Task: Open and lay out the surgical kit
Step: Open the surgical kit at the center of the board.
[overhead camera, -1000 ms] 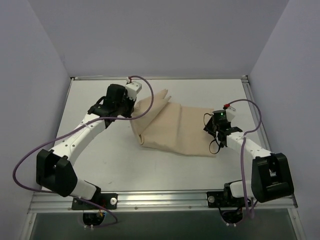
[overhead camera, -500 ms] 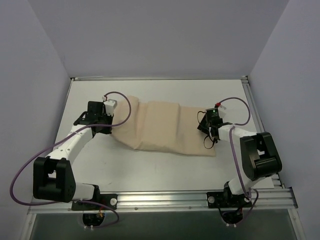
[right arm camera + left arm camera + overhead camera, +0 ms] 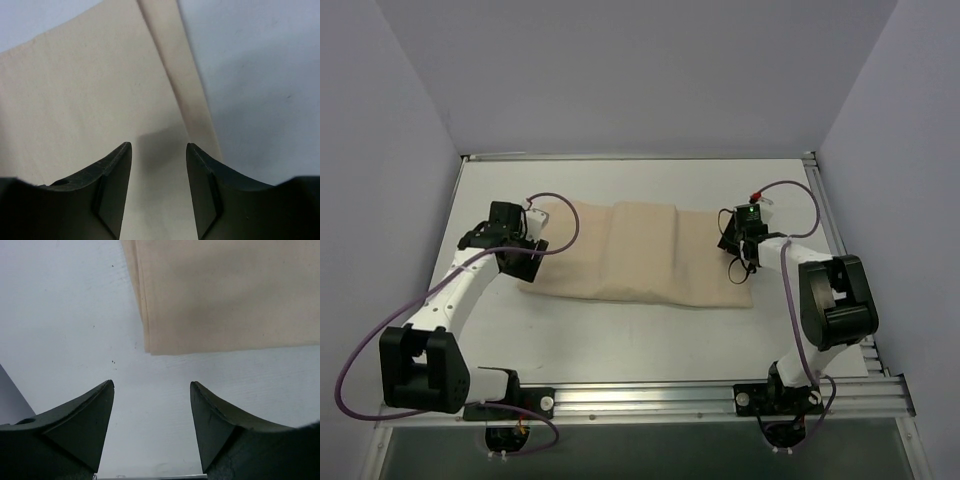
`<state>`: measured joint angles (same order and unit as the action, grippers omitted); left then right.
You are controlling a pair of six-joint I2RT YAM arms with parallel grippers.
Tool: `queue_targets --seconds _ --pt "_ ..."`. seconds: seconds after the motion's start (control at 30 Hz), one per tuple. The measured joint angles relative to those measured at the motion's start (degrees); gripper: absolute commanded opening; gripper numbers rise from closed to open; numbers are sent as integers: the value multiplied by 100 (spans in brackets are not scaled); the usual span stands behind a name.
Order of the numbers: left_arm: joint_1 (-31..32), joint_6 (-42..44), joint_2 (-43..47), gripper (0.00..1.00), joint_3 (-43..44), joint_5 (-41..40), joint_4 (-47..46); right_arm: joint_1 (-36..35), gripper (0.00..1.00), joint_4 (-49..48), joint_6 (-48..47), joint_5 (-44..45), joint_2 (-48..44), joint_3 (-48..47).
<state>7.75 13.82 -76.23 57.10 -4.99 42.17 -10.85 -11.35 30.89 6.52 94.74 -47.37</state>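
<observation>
The beige cloth wrap [image 3: 640, 258] lies flat across the middle of the white table [image 3: 620, 185], stretched left to right, with a raised fold running across its middle. It's closed up, so I can't see anything inside it.

My left gripper [image 3: 151, 385] is at the left end of the cloth. Its fingers are spread wide over bare table with nothing between them. In the left wrist view a corner of the cloth sits just ahead of the tips, not touching them, and you can see stacked layers along its edge.

My right gripper [image 3: 159, 145] is at the right end, over the cloth near its edge. Its fingers are apart too, with only fabric and a shadow showing in the gap, so no pinch as far as I can tell. A narrow folded strip runs along that edge, then bare table.

Purple cables [image 3: 555, 200] loop off both wrists.
</observation>
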Motion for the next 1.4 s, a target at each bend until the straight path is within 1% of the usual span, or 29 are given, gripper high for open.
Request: queue_targets --seconds 0.1,0.2,0.27,0.37,0.43,0.5,0.6,0.73,0.87,1.07,1.2,1.23,1.27,1.4 --pt "-31 103 22 73 201 -11 404 245 44 140 -212 -46 125 -295" --pt "-35 76 -164 73 750 146 546 452 45 275 -404 -103 326 -643" --pt "-35 -2 -535 72 1322 243 420 533 47 396 -509 -98 442 -859" --pt "-35 -168 -1362 67 2159 319 -24 560 47 551 -682 -103 634 -1174" --pt "-35 -267 -1954 63 2540 431 -363 575 46 610 -796 -151 778 -1349" --pt "-35 -339 -2509 62 2802 542 -667 595 46 680 -933 -251 914 -1506" --pt "-35 -472 -3388 64 3268 688 -826 599 46 774 -1113 -396 1115 -1764" --pt "-35 -636 -4297 65 3910 787 -896 645 44 876 -1248 -509 1495 -2205" --pt "-44 -796 -4841 63 4301 833 -922 756 39 898 -1346 -649 1910 -2417" --pt "-111 -935 -5219 61 4555 885 -931 826 32 898 -1462 -931 2236 -2870" --pt "-131 -1023 -5525 52 4898 914 -911 872 28 994 -1499 -1034 2559 -3359" --pt "-136 -1040 -5589 47 5018 931 -874 896 28 1019 -1510 -1064 2638 -3480" --pt "-144 -1062 -5641 44 5110 968 -883 903 26 1038 -1523 -1099 2712 -3589" --pt "-149 -1110 -5831 32 5421 1064 -855 938 26 1158 -1602 -1220 2944 -3960"
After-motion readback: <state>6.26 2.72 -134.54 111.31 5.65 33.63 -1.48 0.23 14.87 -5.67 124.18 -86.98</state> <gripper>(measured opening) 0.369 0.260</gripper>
